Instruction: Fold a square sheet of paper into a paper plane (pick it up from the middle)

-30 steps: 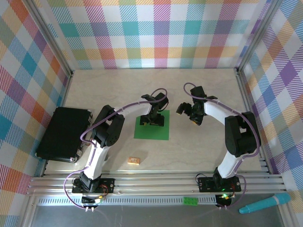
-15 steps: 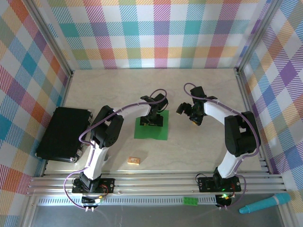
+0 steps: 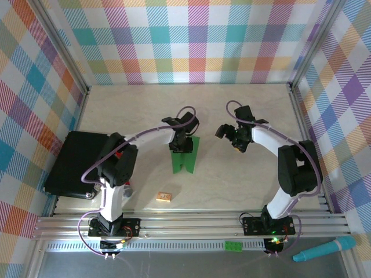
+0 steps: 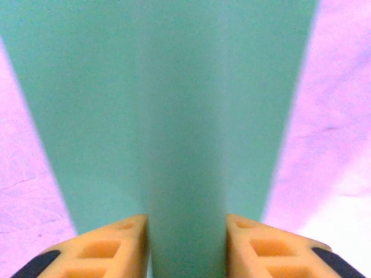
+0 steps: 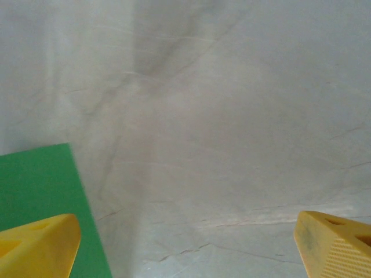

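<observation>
The step in hand is the pick-up from the middle. The square sheet of thin bright green paper [image 3: 186,161] is on the pale wooden table [image 3: 139,104], to the right of the flat black case [image 3: 75,165] and well apart from it. From above, the sheet looks narrowed, its two sides drawn in toward a central ridge.

The left gripper [image 3: 182,145] is clenched on that ridge. In its wrist view the orange pads [image 4: 110,252] press a raised fold of green paper between them, and the sheet fans out wider beyond them with bare table on either side. Whether the paper is already off the surface I cannot tell.

The right gripper [image 3: 231,138] hovers farther from the case than the sheet, near the sheet's far edge. Its yellow fingertips [image 5: 35,243] are spread wide with nothing between them, and a corner of the green paper shows just beside one.

The grasp looks made, so the next move probably calls for a gentle, straight lift that keeps the pinch centred and lets both halves hang evenly. The released right gripper would then need to travel toward the case to take a free edge. Paper this thin may slip from the pads or crease off-centre if pulled quickly.
</observation>
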Controlling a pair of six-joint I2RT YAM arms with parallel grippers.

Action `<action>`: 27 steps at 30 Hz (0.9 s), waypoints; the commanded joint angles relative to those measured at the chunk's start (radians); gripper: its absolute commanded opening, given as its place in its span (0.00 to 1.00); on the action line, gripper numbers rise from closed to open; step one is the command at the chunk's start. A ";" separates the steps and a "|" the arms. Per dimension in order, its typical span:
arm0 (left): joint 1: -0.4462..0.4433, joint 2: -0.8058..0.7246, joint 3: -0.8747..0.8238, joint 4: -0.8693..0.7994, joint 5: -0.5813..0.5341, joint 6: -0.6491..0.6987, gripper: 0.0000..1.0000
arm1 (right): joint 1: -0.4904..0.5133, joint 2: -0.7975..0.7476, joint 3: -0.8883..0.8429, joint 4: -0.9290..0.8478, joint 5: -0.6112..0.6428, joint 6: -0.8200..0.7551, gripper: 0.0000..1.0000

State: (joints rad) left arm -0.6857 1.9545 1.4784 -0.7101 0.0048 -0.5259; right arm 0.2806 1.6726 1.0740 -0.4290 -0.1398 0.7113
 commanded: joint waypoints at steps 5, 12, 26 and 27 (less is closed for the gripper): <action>0.071 -0.150 -0.173 0.438 0.448 -0.081 0.34 | -0.011 -0.121 -0.068 0.183 -0.193 -0.048 0.93; 0.098 -0.105 -0.316 0.736 0.528 -0.251 0.33 | -0.011 -0.080 -0.109 0.254 -0.380 -0.040 0.82; 0.115 -0.046 -0.439 0.743 0.408 -0.247 0.30 | 0.094 0.080 -0.075 0.248 -0.416 0.001 0.32; 0.115 -0.043 -0.439 0.733 0.405 -0.242 0.30 | 0.104 0.095 -0.063 0.233 -0.404 -0.002 0.29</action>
State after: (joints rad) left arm -0.5789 1.8935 1.0523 0.0345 0.4320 -0.7910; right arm 0.3618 1.7355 0.9623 -0.1608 -0.5499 0.7181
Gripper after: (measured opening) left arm 0.300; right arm 0.314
